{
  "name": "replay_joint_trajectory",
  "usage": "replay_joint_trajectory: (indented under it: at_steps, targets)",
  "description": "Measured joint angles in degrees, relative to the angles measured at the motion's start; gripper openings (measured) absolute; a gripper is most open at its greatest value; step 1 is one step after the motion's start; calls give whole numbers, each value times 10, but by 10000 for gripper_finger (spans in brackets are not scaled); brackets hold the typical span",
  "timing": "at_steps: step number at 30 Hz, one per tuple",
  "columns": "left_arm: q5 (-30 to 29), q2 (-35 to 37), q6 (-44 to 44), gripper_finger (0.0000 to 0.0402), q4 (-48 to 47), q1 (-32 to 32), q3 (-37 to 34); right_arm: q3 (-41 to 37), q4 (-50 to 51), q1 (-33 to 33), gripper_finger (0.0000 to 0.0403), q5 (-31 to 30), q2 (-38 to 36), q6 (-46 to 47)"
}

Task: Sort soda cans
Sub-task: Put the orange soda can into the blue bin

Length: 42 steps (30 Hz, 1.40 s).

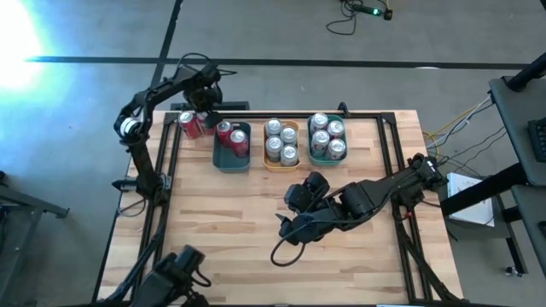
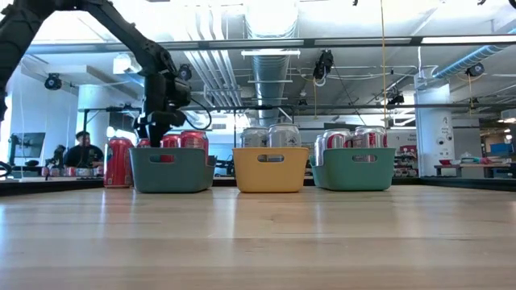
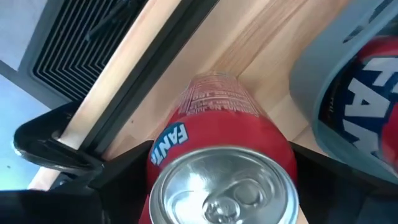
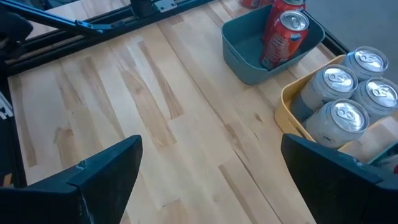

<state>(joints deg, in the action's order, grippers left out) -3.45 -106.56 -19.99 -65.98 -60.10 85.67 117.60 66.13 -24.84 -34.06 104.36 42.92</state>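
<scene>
Left gripper [image 1: 205, 115] at far-left of tabletop [image 1: 256, 239], fingers [image 3: 124, 168] closed around red can [image 1: 207, 122], just left of teal tray [image 1: 231, 159]. Another red can [image 1: 189, 124] standing at 9 o'clock of it. Two red cans [image 1: 232, 136] in teal tray, four silver-grey cans [image 1: 281, 141] in yellow tray [image 1: 281, 165], four more cans [image 1: 327, 136] in green tray [image 1: 326, 159]. Right gripper [image 1: 294, 200] at 6 o'clock of yellow tray, fingers [image 4: 106, 171] wide apart, holding nothing.

Robotics lab, open industrial hall.
Exposed ceiling ducts [image 2: 270, 60], concrete floor [image 1: 273, 34], seated person [image 2: 81, 151] beyond the desk [image 2: 258, 234].
</scene>
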Motion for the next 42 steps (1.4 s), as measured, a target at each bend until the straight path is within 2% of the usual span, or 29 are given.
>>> replay_joint_trajectory:
  at_steps: [8, 13, 17, 22, 27, 32, 35, 42]
  targets:
    - [8, -5, 14, 285, -2, 0, 1, 0, 0, 0, 380, 0, 0, 7]
    - [-6, 4, 17, 285, -20, 0, -1, 0, 0, 0, 380, 0, 0, 4]
    - [-18, 39, 15, 285, -48, -1, 20, 0, 11, 0, 380, 0, -7, -6]
    - [-3, 115, 27, 285, -57, 6, 46, 0, 14, 0, 380, -5, -21, -36]
    - [23, 199, 34, 285, -107, 48, 48, 0, 17, 0, 380, -21, -42, -66]
    - [1, 279, 54, 285, -185, 113, 46, 0, 29, -1, 380, -36, -53, -70]
    - [0, 316, 78, 285, -191, 156, 45, 0, 29, -1, 380, -36, -54, -75]
    - [49, 342, 103, 285, -187, 271, 21, 0, 28, -1, 380, -36, -52, -80]
